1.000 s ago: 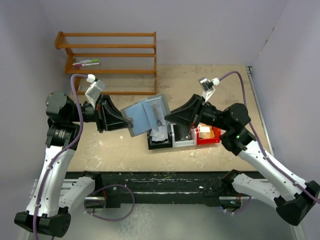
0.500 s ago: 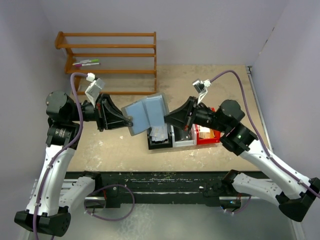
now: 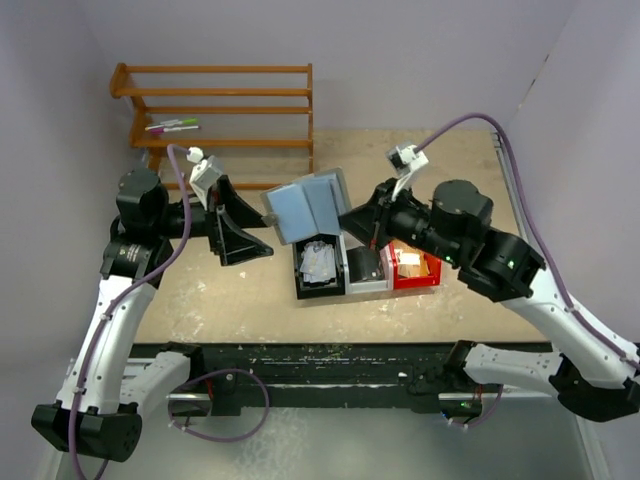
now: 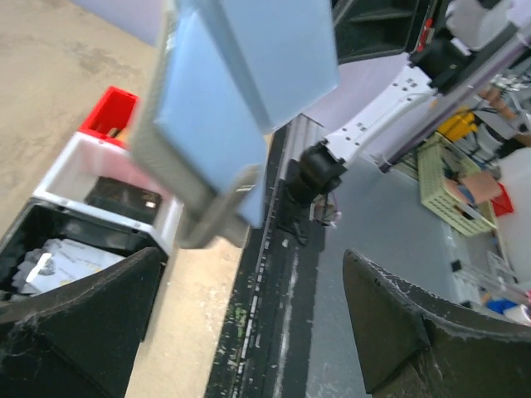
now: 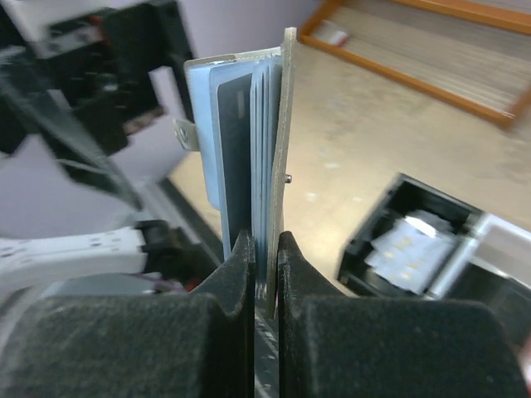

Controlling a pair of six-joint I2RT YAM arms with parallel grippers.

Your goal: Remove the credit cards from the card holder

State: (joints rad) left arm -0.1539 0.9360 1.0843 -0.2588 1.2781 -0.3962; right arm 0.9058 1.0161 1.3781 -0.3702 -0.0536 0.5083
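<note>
Opened left gripper wide and let go of card holder; no longer touching. Moved it slightly back and right, now apart from holder's near edge. Left holder in right gripper alone, pinched at one edge. Shifted holder back and right, over far rim of black bin instead of across its left side.
</note>
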